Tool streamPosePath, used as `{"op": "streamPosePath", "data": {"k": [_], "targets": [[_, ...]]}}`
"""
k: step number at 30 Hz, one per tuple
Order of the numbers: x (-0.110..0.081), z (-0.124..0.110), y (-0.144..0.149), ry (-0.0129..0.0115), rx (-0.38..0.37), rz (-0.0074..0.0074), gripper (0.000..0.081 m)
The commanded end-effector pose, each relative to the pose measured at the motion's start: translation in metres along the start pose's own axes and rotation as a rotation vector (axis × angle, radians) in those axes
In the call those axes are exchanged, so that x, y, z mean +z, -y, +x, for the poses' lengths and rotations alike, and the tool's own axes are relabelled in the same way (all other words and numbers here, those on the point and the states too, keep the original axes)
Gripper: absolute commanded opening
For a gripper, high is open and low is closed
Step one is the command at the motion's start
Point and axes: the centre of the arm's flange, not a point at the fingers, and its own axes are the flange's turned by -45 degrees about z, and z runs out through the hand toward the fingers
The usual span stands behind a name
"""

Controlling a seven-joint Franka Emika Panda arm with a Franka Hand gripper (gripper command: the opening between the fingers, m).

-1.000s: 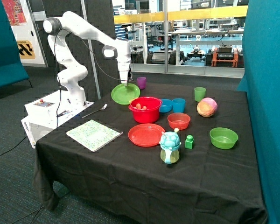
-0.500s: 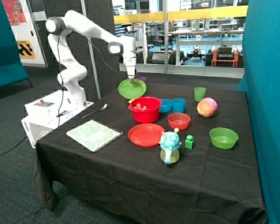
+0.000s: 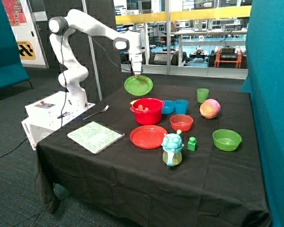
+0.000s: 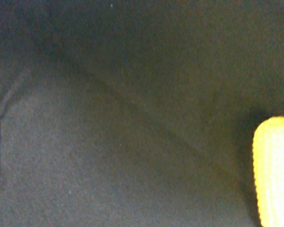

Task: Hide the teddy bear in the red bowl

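Note:
The red bowl (image 3: 147,115) stands near the middle of the black table. The teddy bear (image 3: 142,108) lies inside it; only small orange-brown bits show above the rim. My gripper (image 3: 136,75) is behind the bowl and above it, shut on the rim of a green plate (image 3: 138,85), which hangs tilted in the air just behind the bowl. The wrist view shows only black cloth and a yellow object (image 4: 274,170) at its edge; no fingers show there.
Around the red bowl are a blue bowl (image 3: 168,107), blue cup (image 3: 181,106), orange-red bowl (image 3: 181,122) and flat red plate (image 3: 148,136). A green cup (image 3: 202,95), pink-yellow ball (image 3: 210,108), green bowl (image 3: 226,139), teal toy (image 3: 172,149), patterned board (image 3: 95,136) and spoon (image 3: 95,112) are also there.
The gripper has lifted the green plate off the table and carried it up and toward the space behind the red bowl. Nothing else has moved.

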Motion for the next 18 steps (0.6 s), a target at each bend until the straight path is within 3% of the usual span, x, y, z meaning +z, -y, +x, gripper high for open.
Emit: {"op": "streamPosePath", "data": {"k": [1,18], "targets": [[-0.017,0.011,-0.005,0.0033,-0.011,-0.0056,0.0000],[-0.044,0.031,-0.062,0.0031,0.078,-0.0058,0.0000]]}}
